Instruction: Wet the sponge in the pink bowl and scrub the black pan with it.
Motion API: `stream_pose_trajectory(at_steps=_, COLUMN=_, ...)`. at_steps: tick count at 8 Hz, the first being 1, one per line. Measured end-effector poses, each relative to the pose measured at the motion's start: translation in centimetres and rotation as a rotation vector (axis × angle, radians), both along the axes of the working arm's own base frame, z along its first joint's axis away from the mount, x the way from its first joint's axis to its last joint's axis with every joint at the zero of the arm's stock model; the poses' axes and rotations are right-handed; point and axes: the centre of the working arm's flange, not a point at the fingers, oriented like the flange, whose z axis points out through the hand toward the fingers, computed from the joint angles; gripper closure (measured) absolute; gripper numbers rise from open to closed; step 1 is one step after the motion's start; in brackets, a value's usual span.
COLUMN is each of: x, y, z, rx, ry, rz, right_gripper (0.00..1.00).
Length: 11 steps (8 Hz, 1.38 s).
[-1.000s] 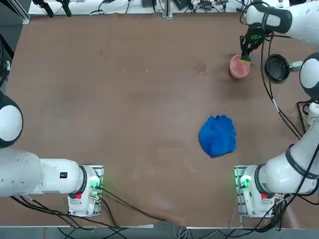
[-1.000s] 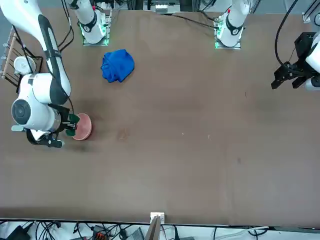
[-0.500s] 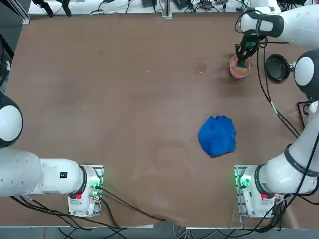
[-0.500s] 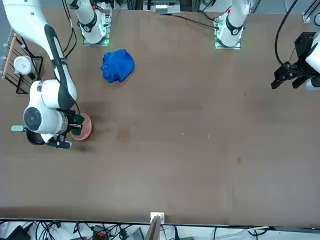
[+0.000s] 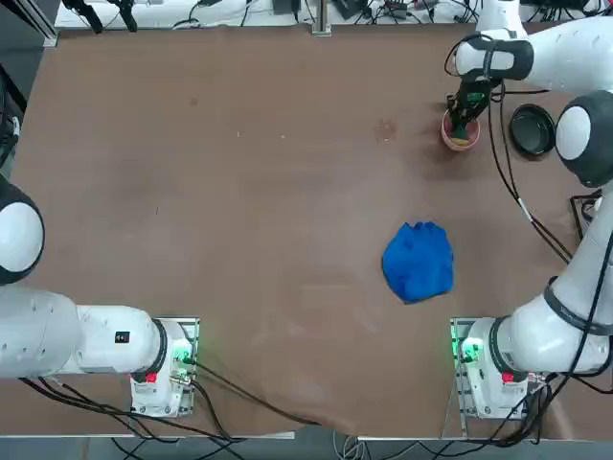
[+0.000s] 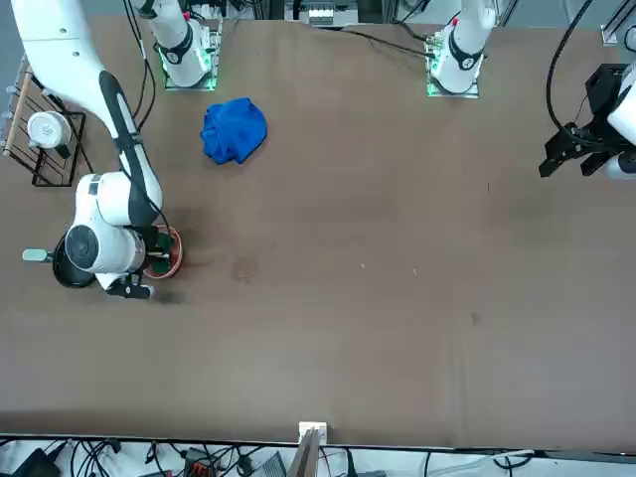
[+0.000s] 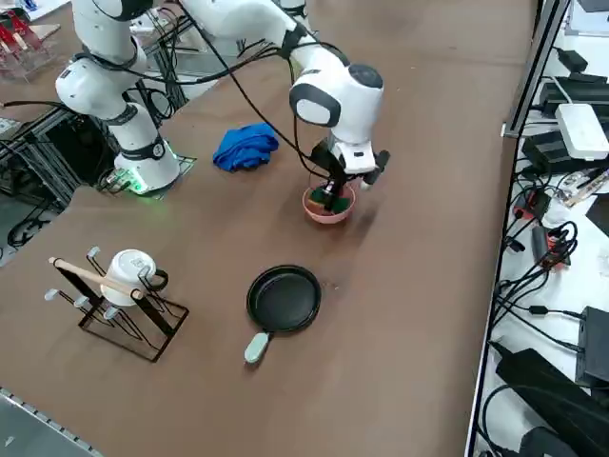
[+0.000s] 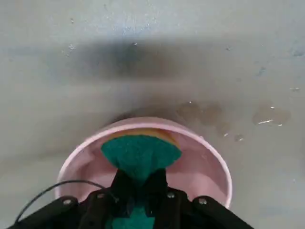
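While the right hand [image 8: 138, 191] clamps the sponge [image 8: 140, 152] inside the pink bowl [image 8: 217, 164], its yellow layer barely shows.

**Sponge down in the bowl, pan off to one side**

The sponge [image 8: 140, 151] showed a green face and a thin yellow layer, pinched at its near end and bulging, and sat inside the pink bowl [image 8: 220, 171]; whether it touched the bowl's floor was hard to tell. The bowl stood upright on the table. The black pan [image 7: 284, 298] lay flat near the bowl but apart from it, its short pale handle pointing away from the bowl.
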Motion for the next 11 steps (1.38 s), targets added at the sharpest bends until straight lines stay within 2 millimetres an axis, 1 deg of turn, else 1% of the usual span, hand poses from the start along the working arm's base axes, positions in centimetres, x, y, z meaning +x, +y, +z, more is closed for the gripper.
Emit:
stream_pose_trajectory(at_steps=3, x=-0.1, y=-0.1, z=-1.0, rx=0.001, ry=0.012, rz=0.002, right_gripper=0.87)
stream_pose_trajectory(at_steps=5, x=0.3, y=-0.1, z=-0.4, rx=0.002, ry=0.002, rz=0.007, right_gripper=0.87)
stream_pose_trajectory(at_steps=6, x=0.9, y=-0.1, z=1.1, rx=0.002, ry=-0.008, rz=0.008, right_gripper=0.87)
stream_pose_trajectory(at_steps=8, x=1.5, y=-0.7, z=6.4, rx=0.006, ry=-0.02, rz=0.042, right_gripper=0.86)
stream_pose_trajectory(at_steps=9, x=1.3, y=-2.1, z=8.6, rx=0.012, ry=-0.02, rz=0.075, right_gripper=0.86)
stream_pose_trajectory(at_steps=10, x=1.1, y=-4.6, z=10.1, rx=0.024, ry=-0.02, rz=0.109, right_gripper=0.86)
stream_pose_trajectory(at_steps=11, x=0.8, y=-8.2, z=10.7, rx=0.041, ry=-0.021, rz=0.144, right_gripper=0.86)
